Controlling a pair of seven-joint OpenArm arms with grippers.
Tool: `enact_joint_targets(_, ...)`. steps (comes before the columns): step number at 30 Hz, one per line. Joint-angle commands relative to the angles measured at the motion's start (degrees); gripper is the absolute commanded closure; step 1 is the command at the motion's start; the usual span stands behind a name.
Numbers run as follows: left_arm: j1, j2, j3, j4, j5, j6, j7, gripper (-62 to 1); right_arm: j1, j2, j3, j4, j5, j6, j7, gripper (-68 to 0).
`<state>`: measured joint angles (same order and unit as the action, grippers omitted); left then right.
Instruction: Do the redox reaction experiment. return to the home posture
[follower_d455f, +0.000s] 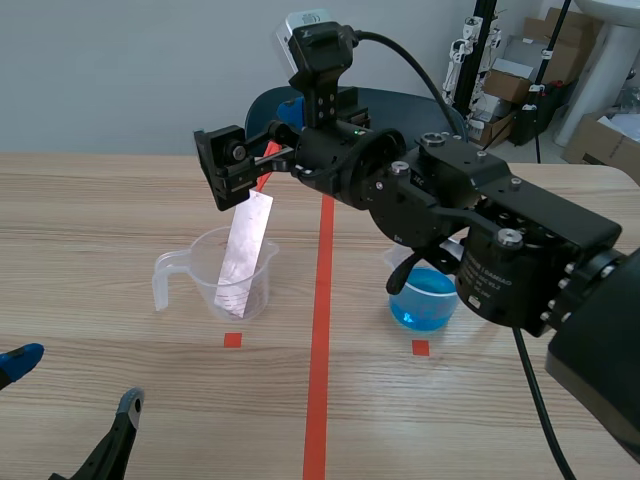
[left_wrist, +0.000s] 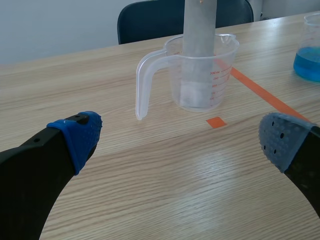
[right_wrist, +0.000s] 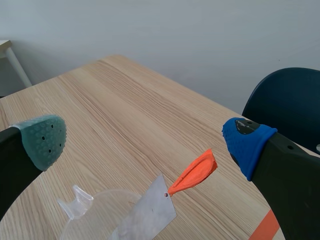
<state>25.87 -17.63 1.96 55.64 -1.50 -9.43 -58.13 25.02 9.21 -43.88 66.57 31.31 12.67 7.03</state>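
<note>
The right tool (right_wrist: 145, 137) hangs spread and empty just above the metal strip (follower_d455f: 245, 255), which leans in the clear measuring cup (follower_d455f: 195, 268) on the bench, presumably to react, while the left tool (left_wrist: 180, 145) sits low, also released.

Dark blue chair (right_wrist: 287, 95) behind wooden table (follower_d455f: 100, 210); cardboard boxes (follower_d455f: 507, 86) stacked beyond table's right end.

Scene camera faces across the worktop (follower_d455f: 90, 210), left wrist low and near, right wrist high overhead, all share the measuring cup (follower_d455f: 195, 272)
</note>
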Motion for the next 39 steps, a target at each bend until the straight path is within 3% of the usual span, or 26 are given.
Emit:
enact_joint_targets(1, -0.17, -0.52, -0.07, 1.05, -0.33, -0.11, -0.74, -62.3, 1.33, -0.15, 0.11, 0.24, 0.39, -0.04, 0.83, -67.9)
enact_joint_targets(27, -0.17, -0.52, -0.07, 1.05, -0.33, -0.09, -0.74, -62.3, 1.33, 1.25, 0.11, 0.24, 0.42, -0.02, 1.16, -67.9)
enact_joint_targets(32, -0.17, -0.52, -0.07, 1.05, -0.33, -0.11, -0.72, -62.3, 1.31, 3.85, 0.11, 2.16, 0.66, -0.04, 1.07, -67.9)
enact_joint_targets(39, -0.15, -0.50, -0.07, 1.05, 0.90, -0.13, 0.17, -62.3, 0.52, 11.89, 0.13, 12.52, 6.97, -0.81, 0.42, -67.9)
